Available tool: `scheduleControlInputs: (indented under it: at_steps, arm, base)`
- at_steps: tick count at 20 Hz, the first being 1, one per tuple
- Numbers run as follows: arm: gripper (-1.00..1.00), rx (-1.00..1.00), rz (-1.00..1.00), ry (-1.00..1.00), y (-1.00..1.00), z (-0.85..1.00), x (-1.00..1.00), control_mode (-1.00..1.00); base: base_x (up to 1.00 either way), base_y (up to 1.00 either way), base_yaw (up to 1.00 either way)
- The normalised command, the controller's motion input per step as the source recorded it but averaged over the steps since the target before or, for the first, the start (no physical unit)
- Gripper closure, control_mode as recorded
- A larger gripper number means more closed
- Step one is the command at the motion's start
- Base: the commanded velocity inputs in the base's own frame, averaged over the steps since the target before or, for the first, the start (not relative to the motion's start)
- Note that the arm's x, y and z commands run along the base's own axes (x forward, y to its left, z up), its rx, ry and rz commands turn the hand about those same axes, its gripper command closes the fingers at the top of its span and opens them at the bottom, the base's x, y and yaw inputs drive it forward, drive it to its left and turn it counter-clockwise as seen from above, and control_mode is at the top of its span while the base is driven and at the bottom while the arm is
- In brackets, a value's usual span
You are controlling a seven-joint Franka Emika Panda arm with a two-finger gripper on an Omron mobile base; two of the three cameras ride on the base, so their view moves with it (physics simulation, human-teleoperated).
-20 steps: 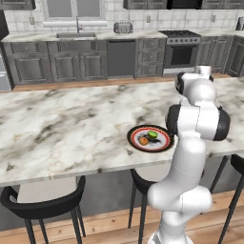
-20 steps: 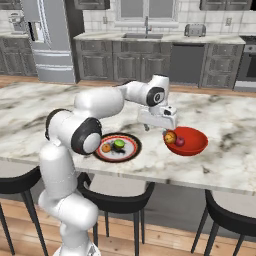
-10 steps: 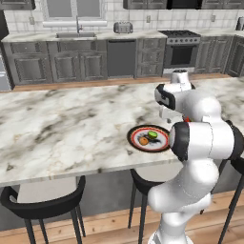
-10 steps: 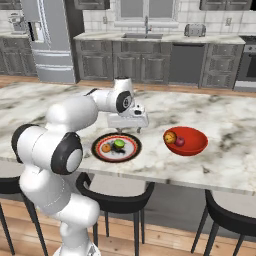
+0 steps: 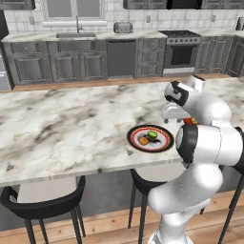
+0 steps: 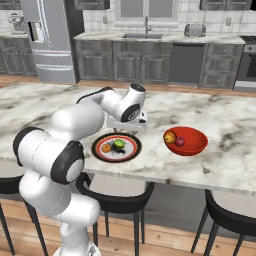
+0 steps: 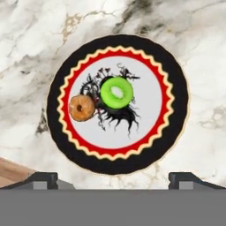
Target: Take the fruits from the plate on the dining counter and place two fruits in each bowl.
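1. The white robot arm's jaws [image 7: 113,178] hang spread wide and empty above the round flat plate with black rim, red ring and white patterned centre [image 7: 174,95].
2. That plate [image 6: 131,150] lies on the white-and-grey veined marble counter [image 6: 230,125], near its front edge.
3. On the plate sit a small green round fruit [image 7: 116,92] and a small orange round fruit [image 7: 81,108], just beside each other.
4. To the plate's right, the glossy red shallow bowl [image 6: 192,146] holds an orange fruit [image 6: 170,136] and a dark red fruit [image 6: 179,142].
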Motion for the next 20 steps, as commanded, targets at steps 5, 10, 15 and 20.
scheduleControlInputs:
  at_steps: [5,10,15,20]
  arm:
    - [-1.0,-0.03,0.01,0.13,0.33,0.0,0.29,-1.0]
    - [-1.0,-0.13,-0.01,0.18,0.02,-0.06,0.07,-1.0]
    - [-1.0,-0.07,-0.01,0.01,0.14,-0.49,0.16,-1.0]
    - [-1.0,0.0,-0.04,0.0,0.42,-0.26,0.39,-1.0]
  base:
    - [0.0,0.0,0.0]
    - [0.0,0.0,0.0]
    - [0.0,0.0,0.0]
    - [0.0,0.0,0.0]
